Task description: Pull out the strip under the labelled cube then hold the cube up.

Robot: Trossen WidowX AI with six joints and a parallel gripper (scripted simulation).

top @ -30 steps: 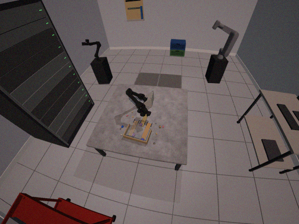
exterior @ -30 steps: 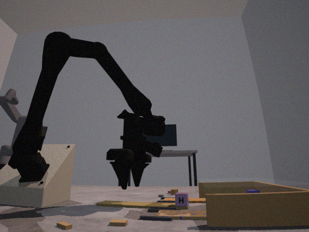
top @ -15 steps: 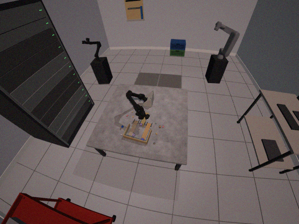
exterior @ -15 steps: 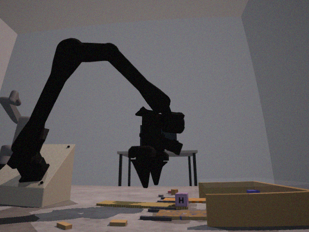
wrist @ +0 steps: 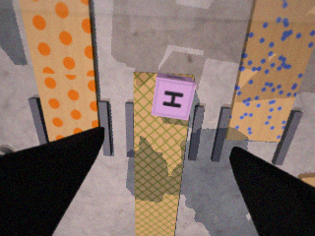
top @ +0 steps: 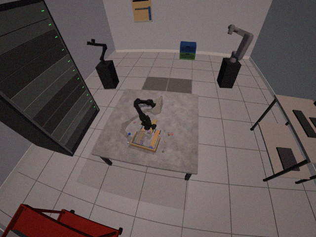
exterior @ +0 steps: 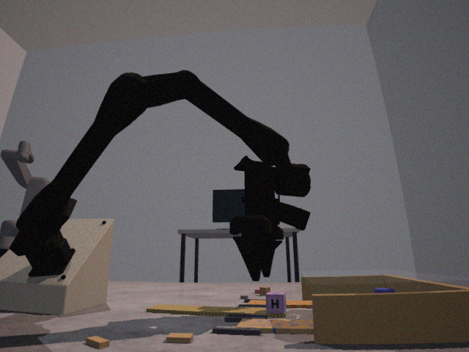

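Note:
The lilac cube [exterior: 275,303] [wrist: 173,98] marked H rests on the end of the green cross-hatched strip [exterior: 177,309] [wrist: 155,216]. The strip lies flat between two dark rails, and the cube sits towards its right edge in the wrist view. An orange-dotted strip [wrist: 64,64] [top: 154,138] lies on one side, and a blue-dotted strip [wrist: 276,64] on the other. My gripper [exterior: 261,278] [wrist: 168,143] is open and empty, pointing down above the strip and a little short of the cube. Its fingers stand wide on either side of the strip in the wrist view.
Dark rails [wrist: 104,128] [wrist: 220,133] flank the strips. A wooden-walled box [exterior: 378,318] [top: 142,147] stands beyond the cube, with a blue piece [exterior: 384,290] inside. Small wooden blocks [exterior: 179,337] [exterior: 97,342] lie on the table [top: 178,153].

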